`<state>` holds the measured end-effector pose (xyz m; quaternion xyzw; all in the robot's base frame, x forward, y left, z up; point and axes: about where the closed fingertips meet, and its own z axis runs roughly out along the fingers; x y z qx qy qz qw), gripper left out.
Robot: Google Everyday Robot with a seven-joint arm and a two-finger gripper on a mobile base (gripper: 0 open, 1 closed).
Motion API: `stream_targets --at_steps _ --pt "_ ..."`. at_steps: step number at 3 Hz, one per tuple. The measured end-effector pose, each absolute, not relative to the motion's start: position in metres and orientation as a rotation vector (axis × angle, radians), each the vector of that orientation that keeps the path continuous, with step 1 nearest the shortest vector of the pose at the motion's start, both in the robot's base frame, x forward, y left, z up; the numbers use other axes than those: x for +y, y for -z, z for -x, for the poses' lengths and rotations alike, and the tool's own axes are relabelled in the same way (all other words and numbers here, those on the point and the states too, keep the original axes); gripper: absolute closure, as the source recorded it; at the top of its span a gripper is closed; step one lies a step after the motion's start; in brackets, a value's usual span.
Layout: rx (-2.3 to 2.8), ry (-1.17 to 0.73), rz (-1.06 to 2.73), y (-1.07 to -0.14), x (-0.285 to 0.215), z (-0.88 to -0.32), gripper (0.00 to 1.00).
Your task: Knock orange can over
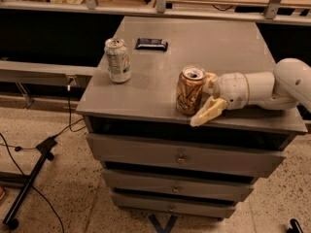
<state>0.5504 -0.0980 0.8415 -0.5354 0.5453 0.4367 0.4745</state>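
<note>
The orange can (190,91) stands upright near the front edge of the grey cabinet top (194,47), copper-orange with a silver top. My gripper (208,97) comes in from the right on a white arm, low over the top. Its pale fingers are spread around the can's right side: one finger (208,112) lies in front of the can near the cabinet's front edge, the other (210,80) behind it. The fingers are open and not closed on the can.
A white-and-green can (117,60) stands upright at the left of the top. A small dark bar (151,43) lies at the back. Drawers (181,155) are below the top. A black stand and cables (29,178) lie on the floor at left.
</note>
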Motion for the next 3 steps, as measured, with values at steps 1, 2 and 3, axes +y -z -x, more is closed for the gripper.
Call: stream_targets --at_steps 1,2,3 --pt "1.316 -1.085 1.294 -0.8400 -0.0985 -0.5507 0.00" --pt "1.313 -1.088 1.297 -0.8403 -0.0960 -0.5506 0.16" --pt "1.310 -1.092 1.300 -0.8405 -0.0934 -0.5505 0.39"
